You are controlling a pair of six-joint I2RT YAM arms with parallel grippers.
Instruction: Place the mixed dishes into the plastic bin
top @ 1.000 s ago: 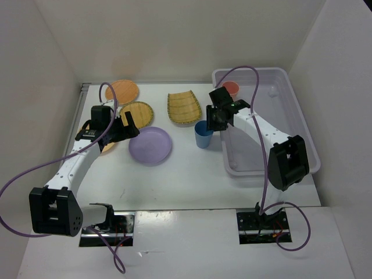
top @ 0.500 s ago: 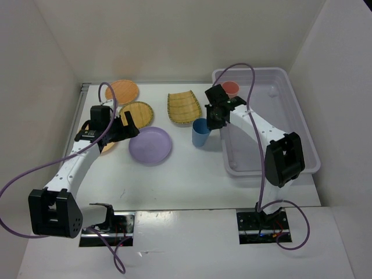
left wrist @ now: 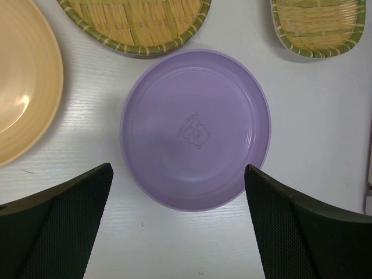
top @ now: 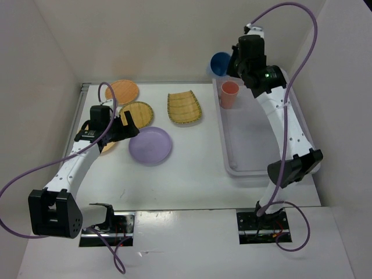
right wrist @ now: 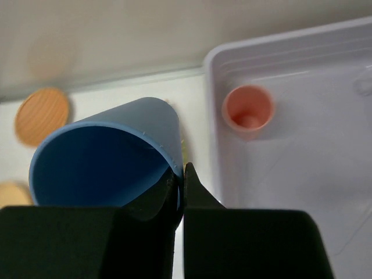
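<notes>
My right gripper [top: 231, 64] [right wrist: 181, 174] is shut on the rim of the blue cup [top: 220, 63] [right wrist: 110, 157]. It holds the cup tilted, high above the far left corner of the plastic bin [top: 302, 125] [right wrist: 314, 133]. A coral cup [top: 229, 94] [right wrist: 247, 110] stands upright inside that corner of the bin. My left gripper [top: 126, 129] [left wrist: 178, 171] hangs open well above the left edge of the lavender plate [top: 150, 145] [left wrist: 195, 128], with nothing between its fingers.
On the table's left half lie a round woven plate [top: 138, 113] [left wrist: 139, 23], a squarish woven plate [top: 185, 108] [left wrist: 317, 26], an orange plate [top: 122, 91] at the back, and a second orange plate [top: 107, 145] [left wrist: 23, 81] partly under my left arm. White walls enclose the table.
My right gripper closed on the blue cup beside the bin and lifted it up and back, high over the bin's far left corner. The left arm has not moved.
</notes>
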